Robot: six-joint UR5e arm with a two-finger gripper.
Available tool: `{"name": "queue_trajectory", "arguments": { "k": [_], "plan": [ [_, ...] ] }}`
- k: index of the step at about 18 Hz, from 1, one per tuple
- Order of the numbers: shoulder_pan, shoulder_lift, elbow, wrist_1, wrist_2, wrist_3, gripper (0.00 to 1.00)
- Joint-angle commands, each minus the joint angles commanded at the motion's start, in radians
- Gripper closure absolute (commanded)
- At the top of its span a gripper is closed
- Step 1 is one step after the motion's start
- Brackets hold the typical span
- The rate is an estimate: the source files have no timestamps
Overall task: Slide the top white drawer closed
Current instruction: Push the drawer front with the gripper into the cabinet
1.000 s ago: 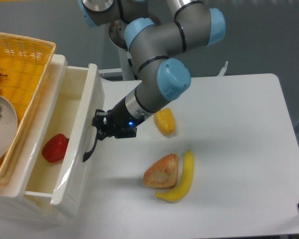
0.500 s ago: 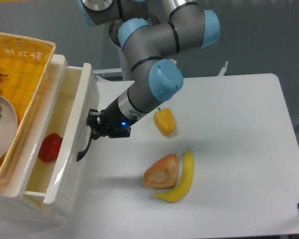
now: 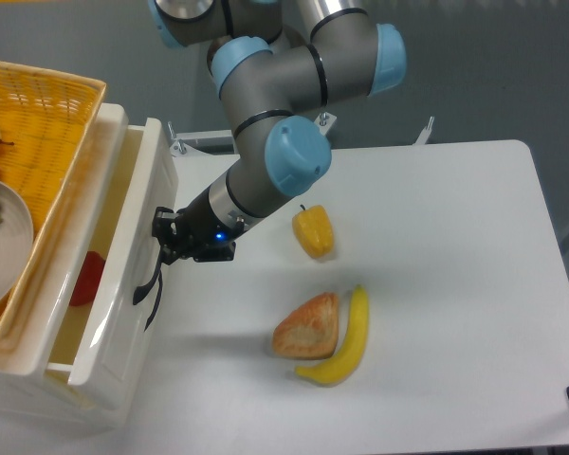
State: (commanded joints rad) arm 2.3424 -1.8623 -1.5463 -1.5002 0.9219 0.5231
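One narrow strip of the top white drawer (image 3: 123,275) remains open under the yellow basket (image 3: 38,123), because the gripper (image 3: 169,242) presses against its front by the dark handle (image 3: 150,289), finger spacing impossible to tell, a red object (image 3: 85,280) inside.

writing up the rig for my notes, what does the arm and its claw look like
The arm is built from grey tubular links with rounded joints capped in light blue. Its wrist narrows to a silver band and then a black section with a small blue light. The claw is black and compact. No loose cables show.
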Motion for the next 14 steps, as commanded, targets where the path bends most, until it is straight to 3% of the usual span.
{"name": "queue_trajectory", "arguments": {
  "k": [14],
  "plan": [
    [-0.038, -0.003, 0.000, 0.005, 0.002, -0.038, 0.96]
  ]
}}
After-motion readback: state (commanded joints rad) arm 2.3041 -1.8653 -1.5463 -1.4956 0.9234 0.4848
